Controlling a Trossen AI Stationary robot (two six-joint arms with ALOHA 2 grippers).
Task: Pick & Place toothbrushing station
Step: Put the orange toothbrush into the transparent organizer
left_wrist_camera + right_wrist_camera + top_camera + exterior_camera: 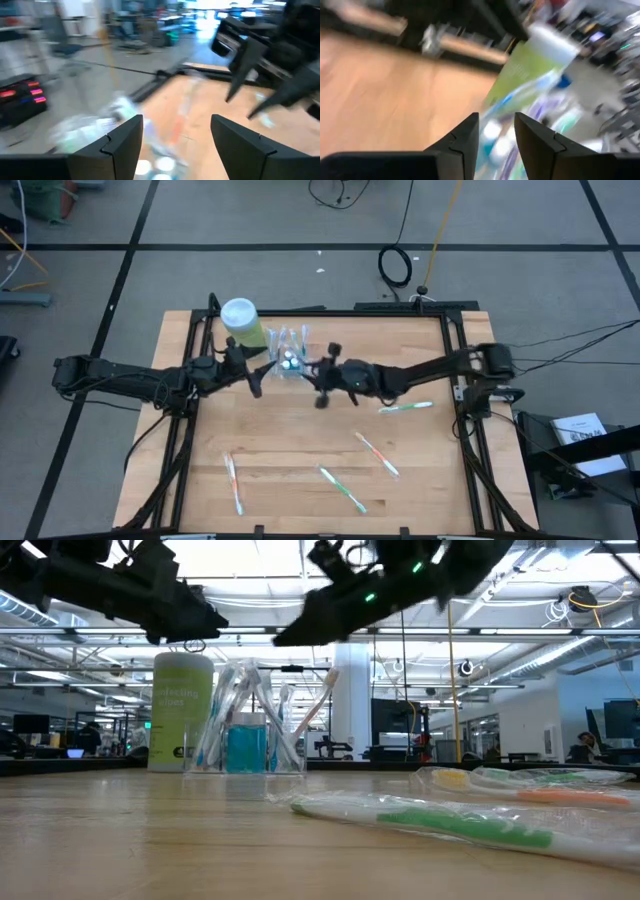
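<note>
The clear plastic cup (288, 356) stands upright on its base at the table's far middle, with several toothbrushes and a blue tube standing in it (245, 735). My right gripper (312, 370) hovers above the table just right of the cup. It is closing, with nothing between its fingers (496, 135), and the cup shows blurred beyond them. My left gripper (262, 372) hovers just left of the cup, open and empty (175, 145). Several wrapped toothbrushes lie flat on the table: (405, 408), (377, 453), (342, 488), (233, 482).
A light-green bottle with a white cap (242, 320) stands behind and left of the cup, close to it (182, 710). The black table frame (455, 350) runs along the edges. Bare wood lies between the cup and the loose toothbrushes.
</note>
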